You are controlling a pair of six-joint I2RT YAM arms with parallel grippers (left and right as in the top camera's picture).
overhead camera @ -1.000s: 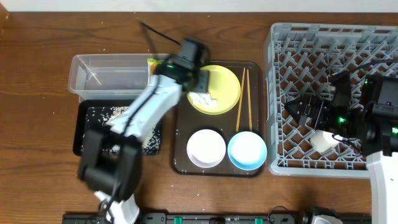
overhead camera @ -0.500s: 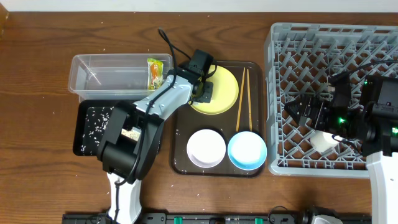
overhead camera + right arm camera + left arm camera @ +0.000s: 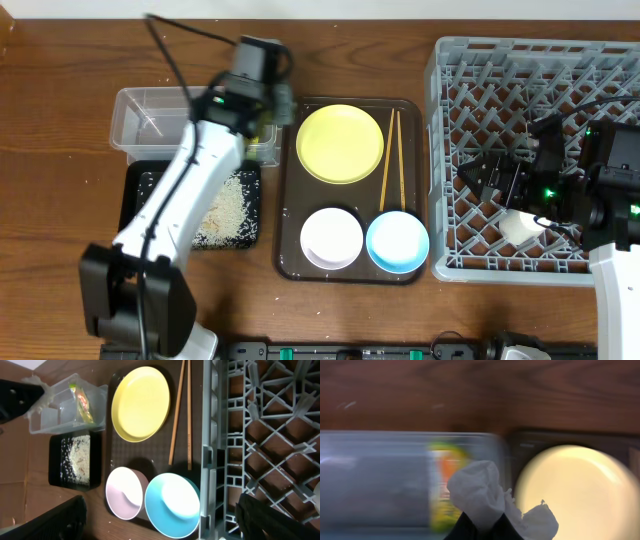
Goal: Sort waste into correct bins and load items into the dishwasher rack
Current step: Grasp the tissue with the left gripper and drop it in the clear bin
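Observation:
My left gripper (image 3: 480, 532) is shut on the crumpled white tissue (image 3: 479, 491), held above the right end of the clear tub (image 3: 160, 118). The snack wrapper (image 3: 447, 472) lies in that tub. Rice covers the black tray (image 3: 140, 190). The yellow plate (image 3: 341, 143) is bare, with the chopsticks (image 3: 390, 160), white bowl (image 3: 332, 237) and blue bowl (image 3: 397, 241) beside it on the brown tray (image 3: 290, 180). My right gripper (image 3: 492, 176) hangs open over the grey rack (image 3: 540, 60), holding nothing. A white cup (image 3: 520, 226) sits in the rack.
The rack's grey wall (image 3: 209, 460) stands directly right of the brown tray. The left arm's white links (image 3: 180, 200) stretch across the black tray. Bare wood table (image 3: 60, 150) lies left of the tubs.
The left gripper shut on the tissue on the plate and carried it left, up over the clear tub's right end. The plate is now bare. The right arm has not moved.

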